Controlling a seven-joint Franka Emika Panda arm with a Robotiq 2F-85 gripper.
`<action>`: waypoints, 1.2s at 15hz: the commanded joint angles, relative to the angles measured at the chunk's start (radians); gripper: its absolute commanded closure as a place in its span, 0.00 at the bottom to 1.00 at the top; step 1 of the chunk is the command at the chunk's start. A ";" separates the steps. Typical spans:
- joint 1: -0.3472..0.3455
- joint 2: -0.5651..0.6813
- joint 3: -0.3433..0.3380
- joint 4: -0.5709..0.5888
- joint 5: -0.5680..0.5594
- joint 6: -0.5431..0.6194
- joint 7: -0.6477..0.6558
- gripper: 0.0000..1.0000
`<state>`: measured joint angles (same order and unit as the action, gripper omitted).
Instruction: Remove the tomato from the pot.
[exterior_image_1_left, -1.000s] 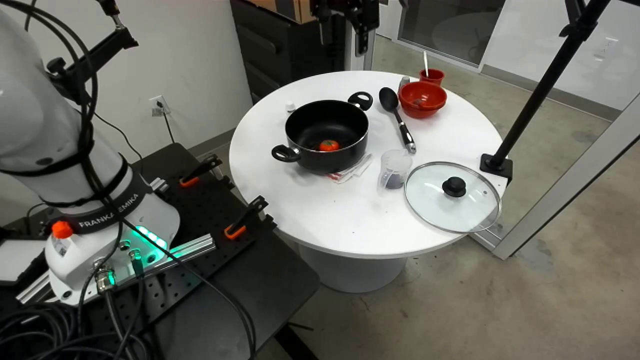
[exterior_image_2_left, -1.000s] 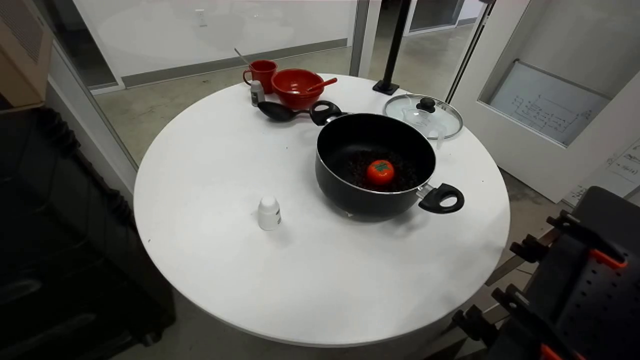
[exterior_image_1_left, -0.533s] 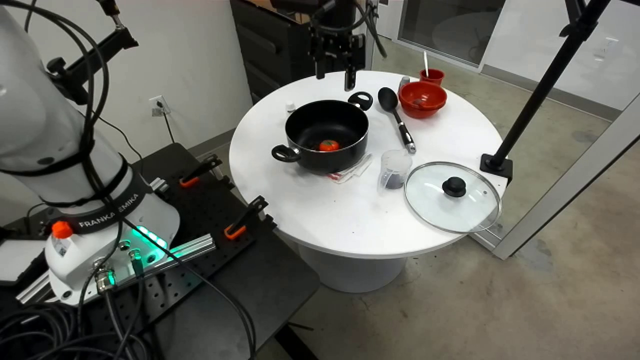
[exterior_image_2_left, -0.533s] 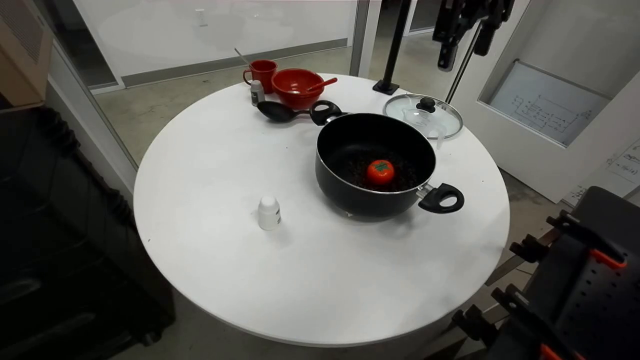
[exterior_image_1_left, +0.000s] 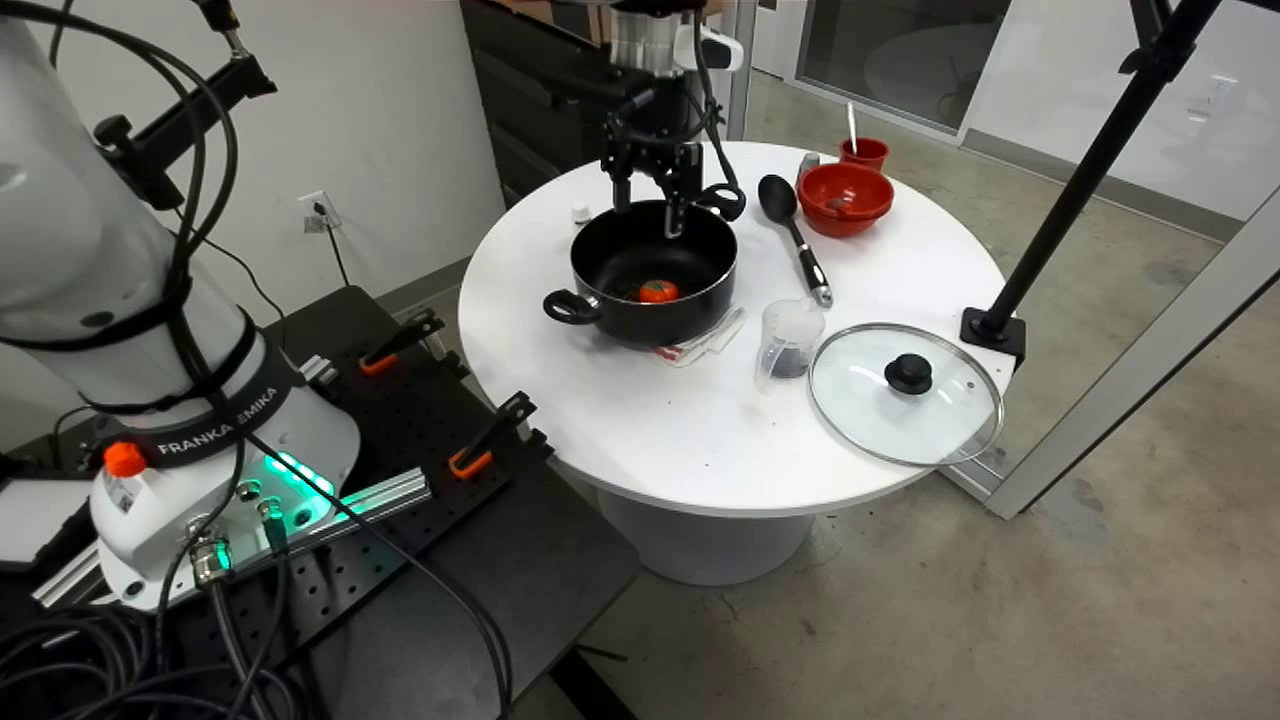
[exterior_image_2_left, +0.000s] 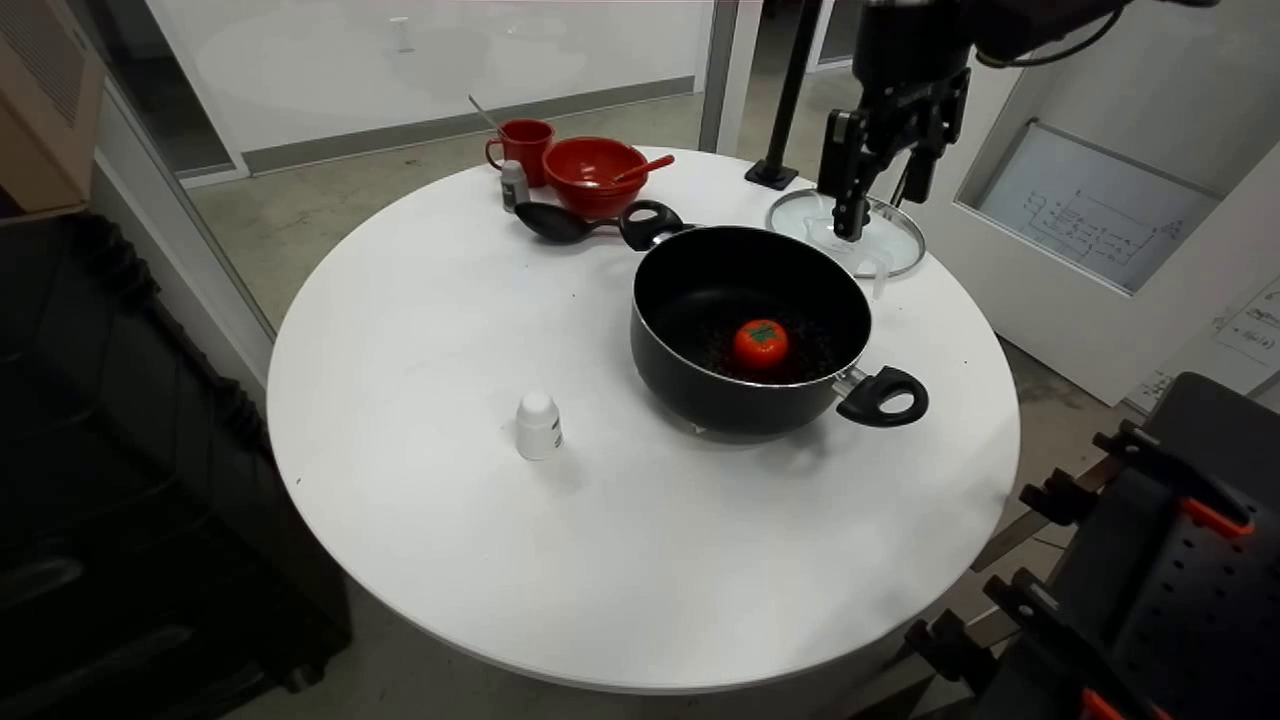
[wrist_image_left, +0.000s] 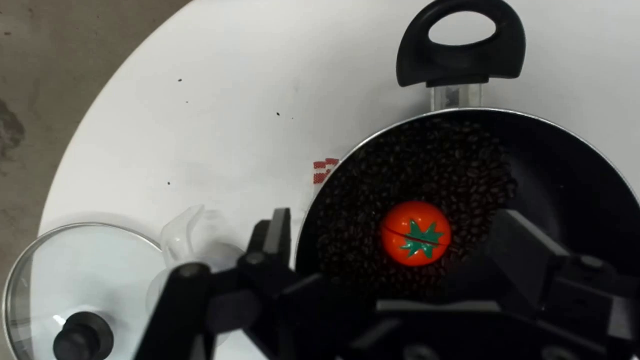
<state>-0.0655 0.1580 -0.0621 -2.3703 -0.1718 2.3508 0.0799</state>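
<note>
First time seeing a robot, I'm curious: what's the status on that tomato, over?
Fingers open, empty. Tomato untouched in pot, among beans. Lid off, aside; nothing seen blocking.

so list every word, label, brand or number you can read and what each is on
"FRANKA EMIKA": on the dark band at the robot's base.
Body below the orange button: marks too small to read.
White bottle: print too small to read.
Grey bottle: any print too small.
Whiteboard: writing too blurred.
White surface at the right edge: writing too blurred.
</note>
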 joint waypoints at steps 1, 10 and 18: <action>0.005 0.068 -0.007 0.006 0.009 0.088 0.002 0.00; 0.041 0.152 -0.015 -0.038 -0.009 0.369 0.011 0.00; 0.096 0.224 -0.020 0.007 -0.013 0.354 0.020 0.00</action>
<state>0.0080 0.3426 -0.0661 -2.3950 -0.1711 2.6985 0.0799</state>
